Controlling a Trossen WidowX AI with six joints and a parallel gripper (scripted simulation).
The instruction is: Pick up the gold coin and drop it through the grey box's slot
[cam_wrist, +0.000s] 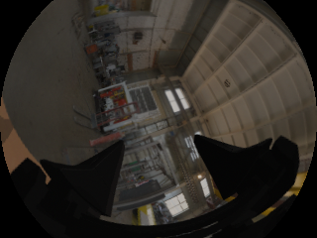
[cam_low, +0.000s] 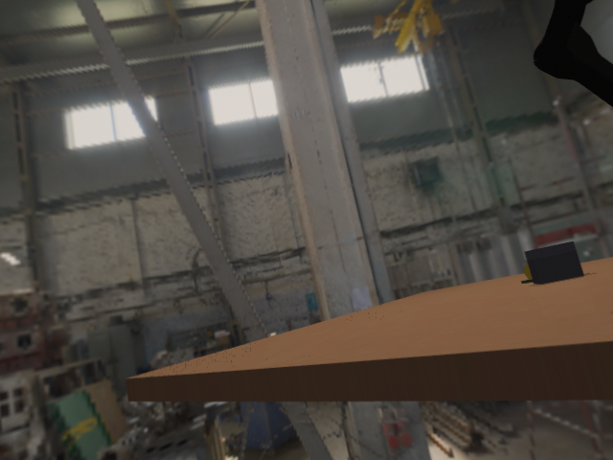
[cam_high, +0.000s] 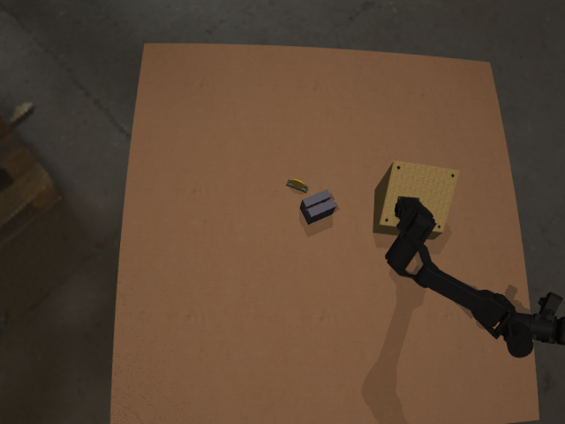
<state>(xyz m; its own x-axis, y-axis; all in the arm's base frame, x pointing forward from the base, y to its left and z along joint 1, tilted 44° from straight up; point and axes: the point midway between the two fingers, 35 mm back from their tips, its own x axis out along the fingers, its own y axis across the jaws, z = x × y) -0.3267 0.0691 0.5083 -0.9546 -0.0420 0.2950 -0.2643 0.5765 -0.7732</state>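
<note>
Coin (cam_high: 298,183) (cam_low: 528,271) was seen upright in holder (cam_high: 290,184) (cam_low: 528,281), beside box (cam_high: 318,207) (cam_low: 554,263). Hand (cam_wrist: 160,142) was spread wide, empty. Metal disc was judged stiff, slippery; pinch on flat faces, near exposed top, was advised.

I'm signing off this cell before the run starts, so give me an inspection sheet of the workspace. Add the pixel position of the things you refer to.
Surface: brown wood-grain tabletop (cam_high: 219,283) (cam_low: 386,332), dark specks near one edge.
Job's things: thin gold coin (cam_high: 298,183) (cam_low: 528,271) on edge in its shallow dark-green holder (cam_high: 289,184) (cam_low: 527,281); closed grey slotted box (cam_high: 321,210) (cam_low: 554,264) beside them.
Clutter: nothing seen.
Gripper: black parallel-jaw gripper (cam_wrist: 160,142), open, nothing between its fingers.
Cables: nothing seen.
Surroundings: yellowish block (cam_high: 424,186) with four dark corner dots, under part of the black arm (cam_high: 455,290) (cam_low: 569,54) in the top view; industrial hall beyond, bright windows (cam_low: 242,101).
</note>
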